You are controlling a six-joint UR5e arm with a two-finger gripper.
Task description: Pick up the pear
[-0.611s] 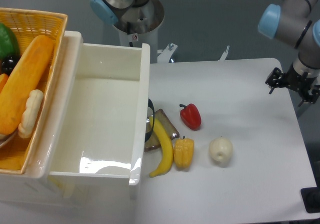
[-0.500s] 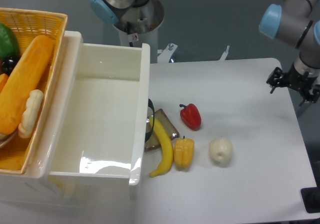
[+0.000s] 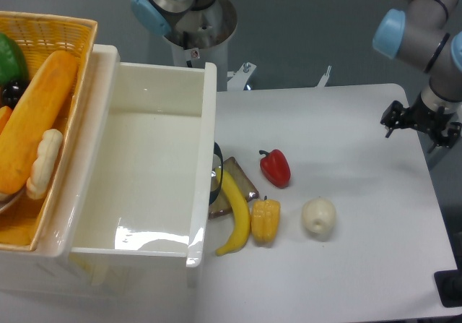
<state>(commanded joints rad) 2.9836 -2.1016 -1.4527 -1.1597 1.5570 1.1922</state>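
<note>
The pear is a small pale cream fruit lying on the white table, right of the yellow bell pepper and below-right of the red bell pepper. My gripper hangs at the table's right edge, well up and to the right of the pear, not touching it. Its dark fingers look spread apart and hold nothing.
A banana and a brown flat item lie beside a large white bin on the left. A yellow basket with food sits at far left. A second robot's base stands behind the table.
My gripper has barely moved at the table's right edge. The fruit has not moved.
</note>
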